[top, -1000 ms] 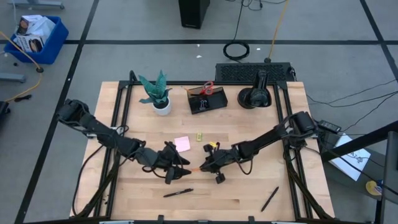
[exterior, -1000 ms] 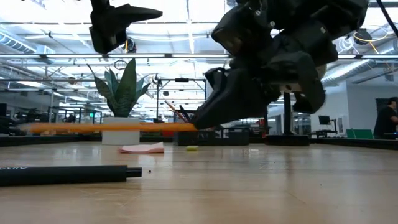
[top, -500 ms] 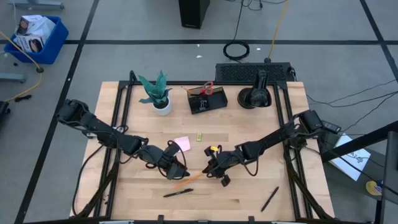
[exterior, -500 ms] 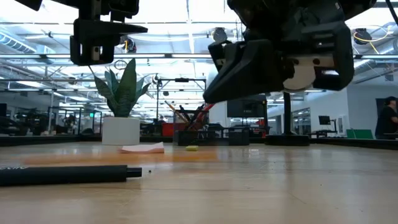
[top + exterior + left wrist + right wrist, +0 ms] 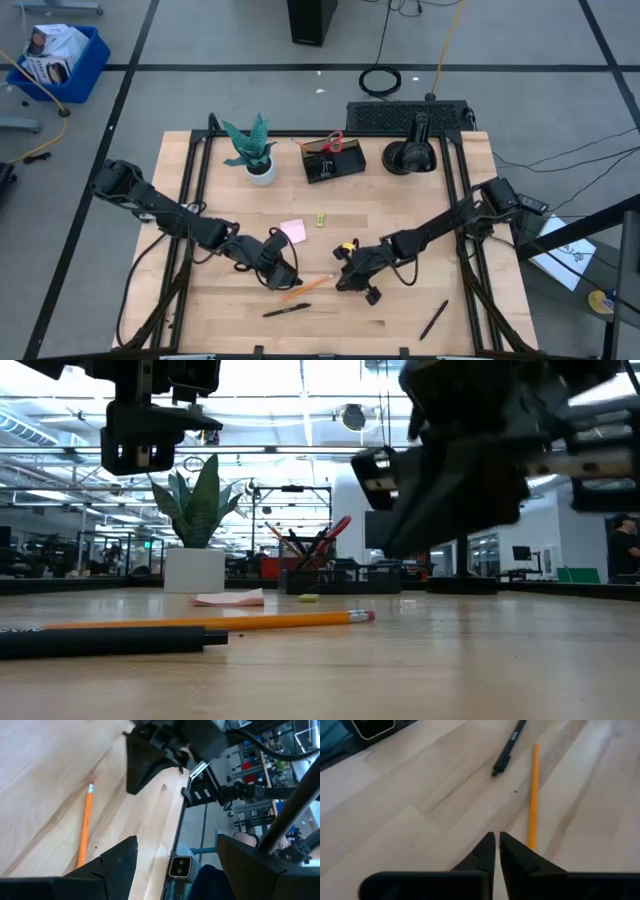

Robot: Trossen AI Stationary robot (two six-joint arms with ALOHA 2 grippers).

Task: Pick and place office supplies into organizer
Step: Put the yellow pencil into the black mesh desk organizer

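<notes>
The orange pencil lies flat on the table between my two grippers, and it also shows in the low view. My left gripper is open and hovers just left of the pencil. My right gripper is shut and empty, and it hangs above the table just right of the pencil. One black pen lies near the pencil, a second toward the near right corner. The pink pad and the yellow piece lie mid-table. At the far edge, the dark organizer holds the red-handled scissors.
A teal plant in a white pot stands left of the organizer, and a black domed object stands to its right. Bare wood lies along the near edge around the pens. Beyond the table, a person shows at the far right of the low view.
A second ago the pencil hung level above the table at my right gripper's tip. It has since left that hold and dropped, and it now lies flat on the wood. My right gripper has moved toward the near edge and slightly right.
</notes>
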